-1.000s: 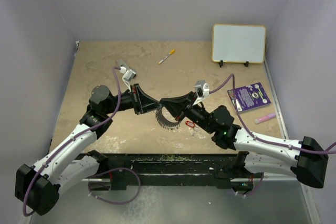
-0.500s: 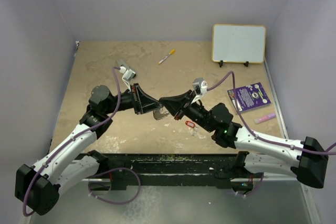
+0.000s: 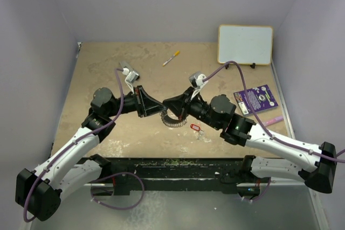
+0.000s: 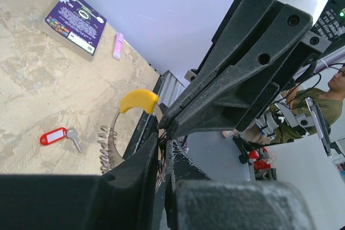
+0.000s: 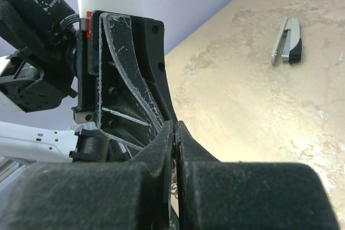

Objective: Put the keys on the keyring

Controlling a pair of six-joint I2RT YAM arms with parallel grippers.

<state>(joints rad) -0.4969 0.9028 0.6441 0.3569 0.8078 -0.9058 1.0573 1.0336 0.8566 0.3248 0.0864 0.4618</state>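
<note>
The keyring, a wire ring strung with silver pieces and one yellow arc, hangs above the table between both grippers. My left gripper is shut on its wire, as the left wrist view shows. My right gripper meets it tip to tip and is shut on the ring too, with a thin wire showing between its jaws in the right wrist view. The keys, with a red tag, lie on the table right of the ring, apart from both grippers.
A purple booklet and a pink marker lie at the right. A whiteboard stands at the back right. A yellow-tipped pen lies at the back. A grey-black stapler lies behind the left gripper.
My right arm has swung its wrist up and toward the back, its gripper staying at the ring. The ring shifted slightly. The left arm and the keys have not moved.
</note>
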